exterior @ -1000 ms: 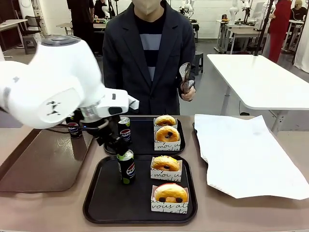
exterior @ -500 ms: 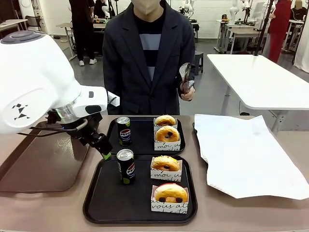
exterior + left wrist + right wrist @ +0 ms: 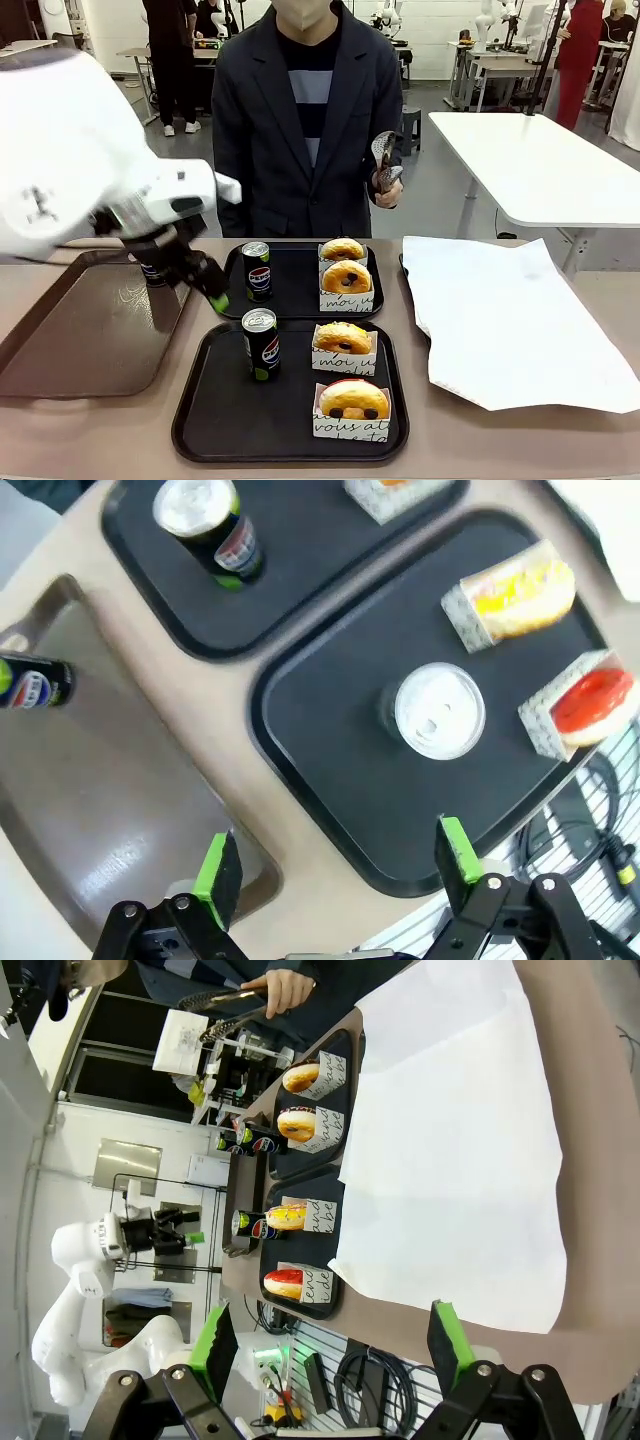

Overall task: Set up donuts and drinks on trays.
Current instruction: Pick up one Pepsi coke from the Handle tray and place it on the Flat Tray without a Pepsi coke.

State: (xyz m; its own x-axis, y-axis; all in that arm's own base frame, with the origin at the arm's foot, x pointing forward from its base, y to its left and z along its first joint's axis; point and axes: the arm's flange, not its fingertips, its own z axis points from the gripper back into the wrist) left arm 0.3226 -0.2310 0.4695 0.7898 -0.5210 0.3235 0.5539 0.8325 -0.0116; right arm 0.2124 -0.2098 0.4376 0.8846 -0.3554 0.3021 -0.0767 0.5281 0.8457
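Both black trays look fully dressed now. The near tray, lower centre of the front view, carries a Pepsi can standing upright at its left and two boxed donuts on its right: a yellow-iced one behind, a red-iced one at the front. The far tray, just behind it at mid-frame, has its own upright Pepsi can at left and two glazed boxed donuts stacked up the right side, one behind the other. So each tray shows one drink and two donuts; by my reckoning the setup is done or nearly so.

One item is left over: a third Pepsi can stands on the long brown tray at the left, seen at the left edge of the left wrist view. Whether it belongs on a tray I cannot say.

The left gripper hangs above the table between the brown tray and the black ones, jaws wide apart and holding nothing. From its wrist camera the near tray's can sits just ahead of the green pads. The right gripper sits well off past the white paper sheet, jaws spread, empty.

The person stands at the far side, upper centre, with tongs in one hand.
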